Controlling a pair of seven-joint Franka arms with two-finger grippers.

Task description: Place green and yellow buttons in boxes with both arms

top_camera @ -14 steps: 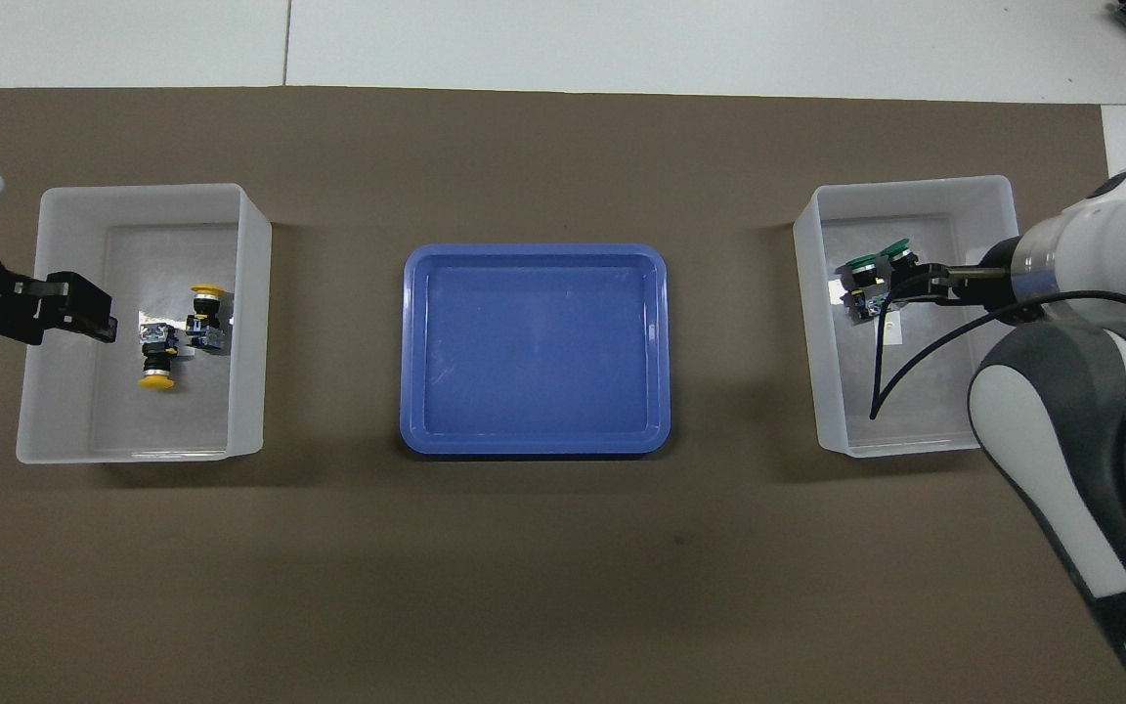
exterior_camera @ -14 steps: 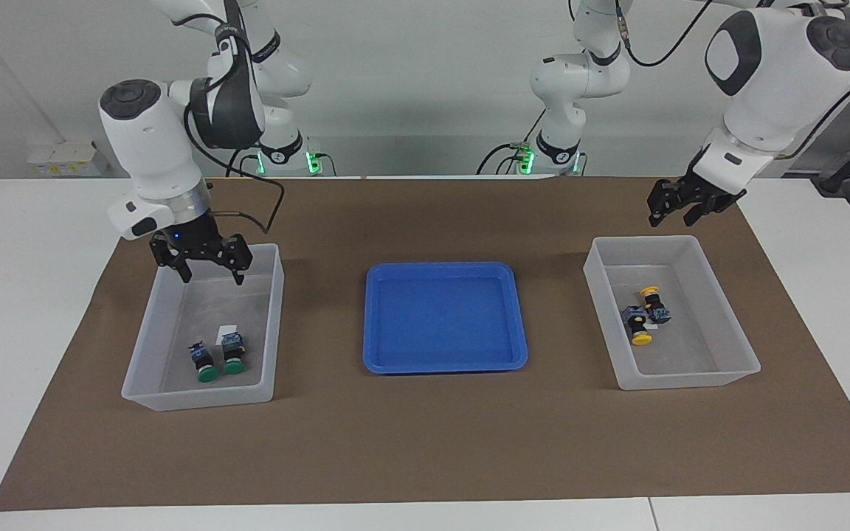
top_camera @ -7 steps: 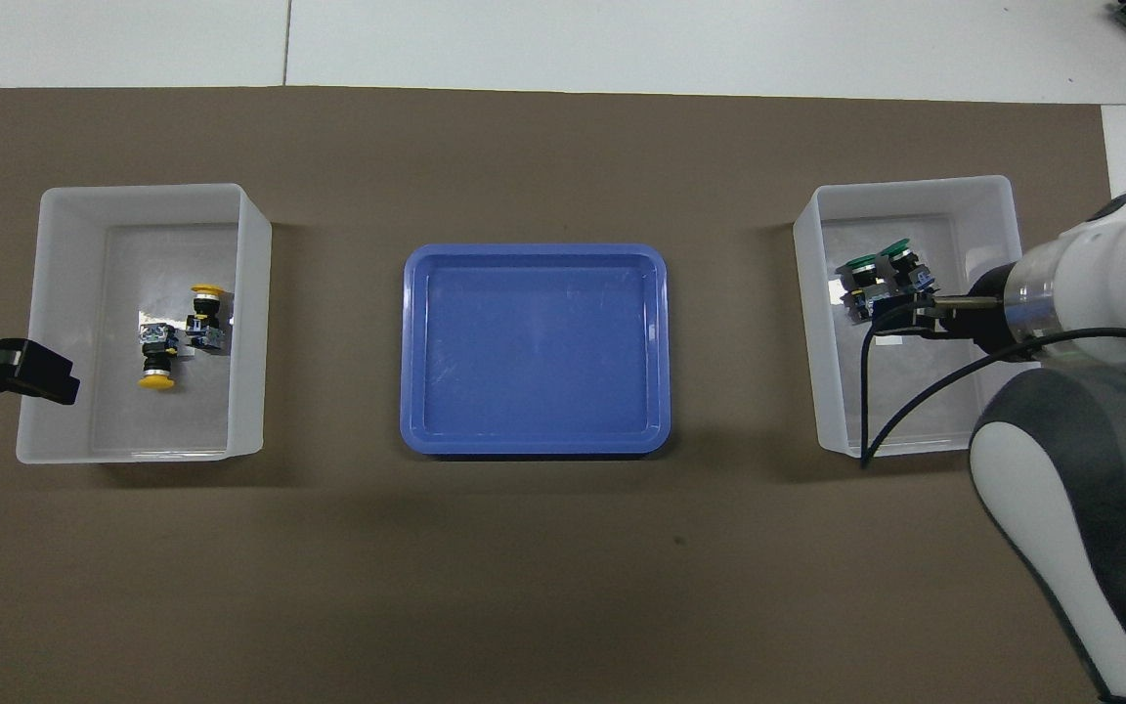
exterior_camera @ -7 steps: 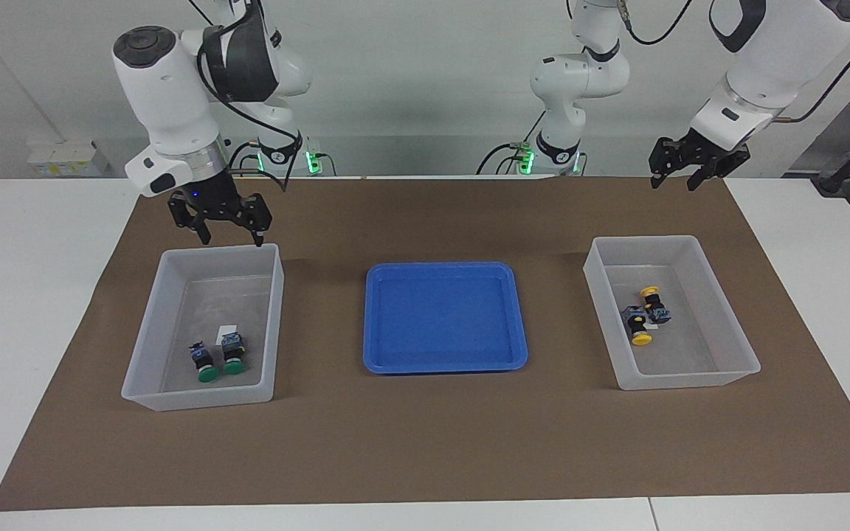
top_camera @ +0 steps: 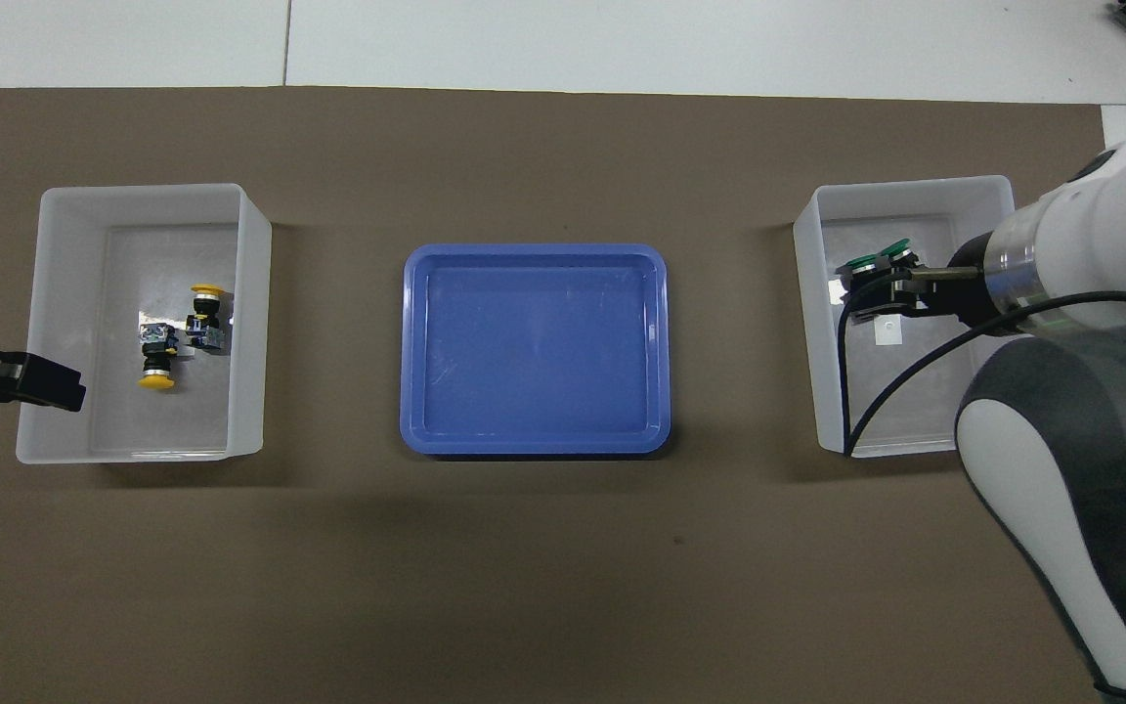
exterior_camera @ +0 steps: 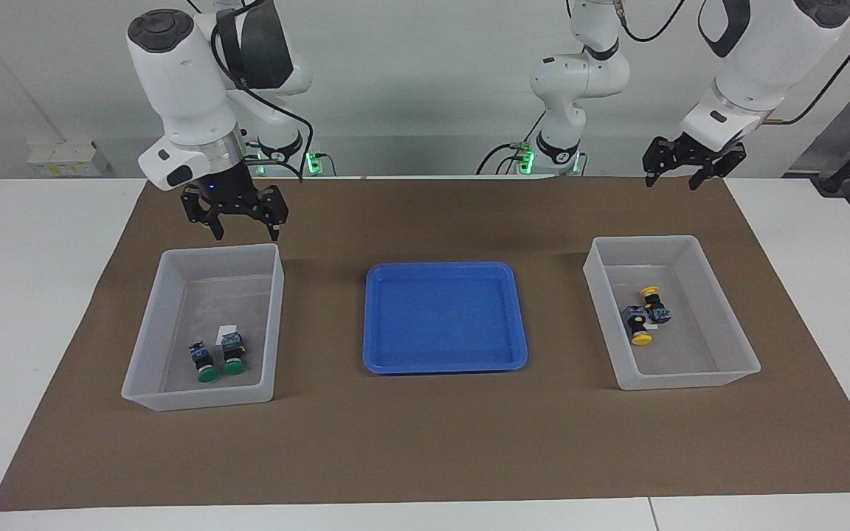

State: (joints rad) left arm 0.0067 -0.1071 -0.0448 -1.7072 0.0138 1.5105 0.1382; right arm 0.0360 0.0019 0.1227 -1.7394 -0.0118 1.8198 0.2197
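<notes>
From across the table I see my right gripper [exterior_camera: 243, 226] up in the air, over the edge of one box [exterior_camera: 146, 332] that is closest to the robots. Its fingers [exterior_camera: 218, 231] are spread wide and hold nothing. Two green buttons [exterior_camera: 216, 358] lie side by side in that box, low down and well apart from those fingers. My left gripper [exterior_camera: 674, 175] hangs high over the brown mat [exterior_camera: 425, 442], close to the robots. Its fingers [exterior_camera: 694, 181] are apart and hold nothing. The other box [exterior_camera: 720, 310] sits below it, and two yellow buttons [exterior_camera: 645, 316] lie close together inside, well apart from those fingers. A blue tray [exterior_camera: 373, 324] sits between the two boxes.

From above, my left gripper [top_camera: 50, 384] pokes in at the side over the wall of its box [top_camera: 252, 323]. I cannot tell how wide its fingers are here. The yellow buttons [top_camera: 177, 337] lie near its tip but not under it. My right gripper [top_camera: 890, 293] covers part of the green buttons [top_camera: 876, 261] in its box [top_camera: 812, 323]. The tray [top_camera: 409, 342] is in the middle.
</notes>
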